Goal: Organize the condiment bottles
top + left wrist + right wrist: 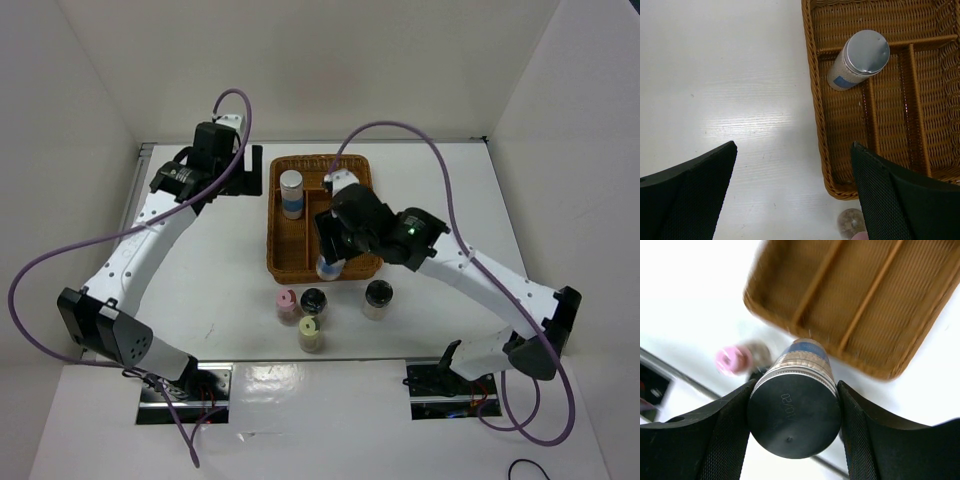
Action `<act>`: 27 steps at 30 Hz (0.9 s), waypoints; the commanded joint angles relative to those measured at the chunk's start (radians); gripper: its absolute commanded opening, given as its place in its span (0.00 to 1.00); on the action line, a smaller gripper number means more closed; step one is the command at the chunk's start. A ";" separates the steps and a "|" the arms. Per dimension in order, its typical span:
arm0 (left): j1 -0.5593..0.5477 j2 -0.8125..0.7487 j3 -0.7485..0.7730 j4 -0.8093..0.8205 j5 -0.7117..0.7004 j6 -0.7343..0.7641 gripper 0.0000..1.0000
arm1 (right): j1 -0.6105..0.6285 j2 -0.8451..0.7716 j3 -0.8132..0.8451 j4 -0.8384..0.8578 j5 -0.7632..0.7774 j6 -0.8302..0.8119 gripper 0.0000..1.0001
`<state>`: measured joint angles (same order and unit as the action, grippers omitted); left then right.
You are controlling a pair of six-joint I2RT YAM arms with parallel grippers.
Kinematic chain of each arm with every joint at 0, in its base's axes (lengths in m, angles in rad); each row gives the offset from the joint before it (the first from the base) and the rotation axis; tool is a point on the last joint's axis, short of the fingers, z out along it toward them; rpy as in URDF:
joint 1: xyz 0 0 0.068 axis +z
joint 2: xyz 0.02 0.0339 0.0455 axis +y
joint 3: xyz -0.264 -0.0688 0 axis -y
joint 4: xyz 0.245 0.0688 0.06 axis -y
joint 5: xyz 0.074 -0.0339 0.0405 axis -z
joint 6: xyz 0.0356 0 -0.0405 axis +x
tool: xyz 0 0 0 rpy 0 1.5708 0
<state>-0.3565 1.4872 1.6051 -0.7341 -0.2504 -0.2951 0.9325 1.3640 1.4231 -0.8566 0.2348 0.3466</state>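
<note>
My right gripper (331, 254) is shut on a blue-labelled condiment bottle (328, 267) and holds it upright over the near edge of the brown wicker basket (276, 262). In the right wrist view the fingers (725, 440) clamp the bottle's cap (794, 415). A second silver-capped, blue-labelled bottle (291, 193) stands in the basket's left compartment and also shows in the left wrist view (865, 54). On the table in front stand the pink-capped bottle (287, 304), a black-topped bottle (314, 300), the yellow-capped bottle (311, 333) and another black-topped bottle (378, 297). My left gripper (222, 176) is open and empty, left of the basket.
The basket (816, 100) has long dividers; its right compartments hold nothing that I can see. The pink cap (730, 360) shows blurred to the left of the held bottle. White walls close in the table on three sides. A purple cable loops over each arm.
</note>
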 commanded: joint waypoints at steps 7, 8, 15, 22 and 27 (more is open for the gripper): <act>0.065 -0.099 -0.111 0.048 0.043 -0.035 1.00 | -0.052 0.102 0.273 0.121 0.123 -0.164 0.42; 0.065 -0.110 -0.125 0.059 0.052 -0.044 1.00 | -0.052 0.122 0.284 0.143 0.123 -0.176 0.42; 0.131 -0.194 -0.253 0.068 0.106 -0.062 1.00 | -0.052 0.311 0.396 0.280 0.100 -0.221 0.40; 0.183 -0.251 -0.341 0.087 0.149 -0.072 1.00 | -0.061 0.486 0.529 0.324 0.057 -0.239 0.37; 0.212 -0.286 -0.373 0.087 0.158 -0.072 1.00 | -0.061 0.552 0.551 0.352 0.057 -0.241 0.36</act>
<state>-0.1608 1.2400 1.2366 -0.6796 -0.1226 -0.3473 0.8764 1.9118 1.9034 -0.6231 0.2859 0.1165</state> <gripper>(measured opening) 1.000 0.676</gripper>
